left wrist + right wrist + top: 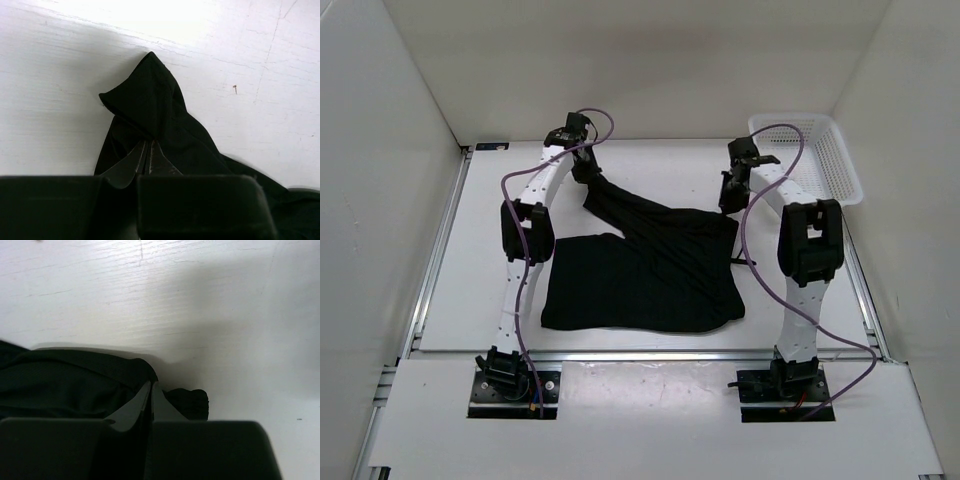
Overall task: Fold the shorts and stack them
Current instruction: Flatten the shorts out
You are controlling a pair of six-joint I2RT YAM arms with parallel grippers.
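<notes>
The black shorts (650,275) lie on the white table between the two arms, with one part stretched up and back to the left. My left gripper (586,172) is shut on a far-left corner of the shorts (150,107), and that cloth hangs past its fingertips (148,143) above the table. My right gripper (728,200) is shut on the far-right edge of the shorts (75,382), with a small fold of cloth (192,402) poking out beside its fingertips (150,384). A thin drawstring end (748,262) trails off the right side.
A white mesh basket (810,155) stands at the back right, close to the right arm. White walls enclose the table on three sides. A metal rail (435,250) runs along the left edge.
</notes>
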